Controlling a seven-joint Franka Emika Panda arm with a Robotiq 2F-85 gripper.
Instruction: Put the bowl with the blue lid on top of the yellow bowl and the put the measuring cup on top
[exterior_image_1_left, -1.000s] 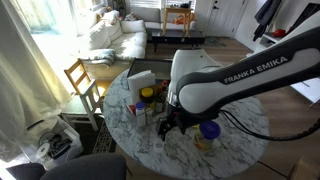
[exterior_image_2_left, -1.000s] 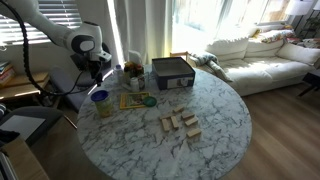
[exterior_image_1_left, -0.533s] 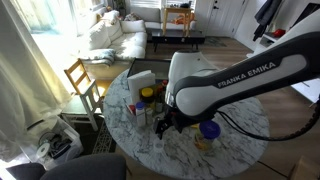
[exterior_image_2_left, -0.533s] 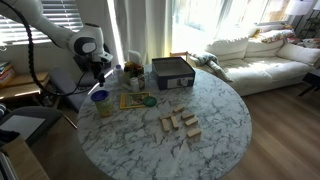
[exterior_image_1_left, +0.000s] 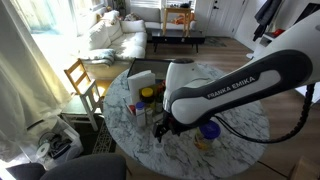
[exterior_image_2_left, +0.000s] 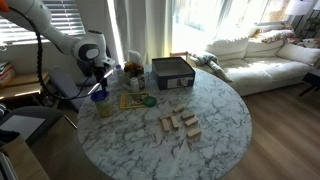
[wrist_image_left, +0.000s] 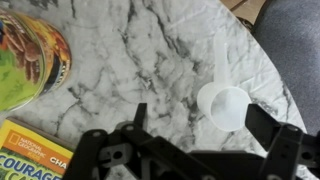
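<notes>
1. Your claw (wrist_image_left: 199, 112) is open and grips nothing. In the wrist view one dark finger (wrist_image_left: 140, 112) rises on each side from the lower edge.
2. The cup (wrist_image_left: 225, 107) is white, round and upright on the marble table (wrist_image_left: 150, 50). It lies below your fingers, nearer the one on the side away from the book (wrist_image_left: 30, 155). Its handle points toward the top of the frame. No finger touches it.
3. In both exterior views the blue-lid bowl sits on top of the yellow bowl (exterior_image_1_left: 204, 143) (exterior_image_2_left: 102, 108). The bowls stand near the table's (exterior_image_2_left: 210, 130) edge.
4. In both exterior views your claw (exterior_image_1_left: 165, 127) (exterior_image_2_left: 99, 80) hangs low over the table, just beside the bowls. The cup is too small to make out there.
5. In the wrist view a round container (wrist_image_left: 25, 60) with a printed side stands near the book, and its top is out of frame.
6. In an exterior view, wooden blocks (exterior_image_2_left: 178, 123) lie toward the table's middle and a dark box (exterior_image_2_left: 172, 72) stands beyond them. Both are well apart from your claw.
</notes>
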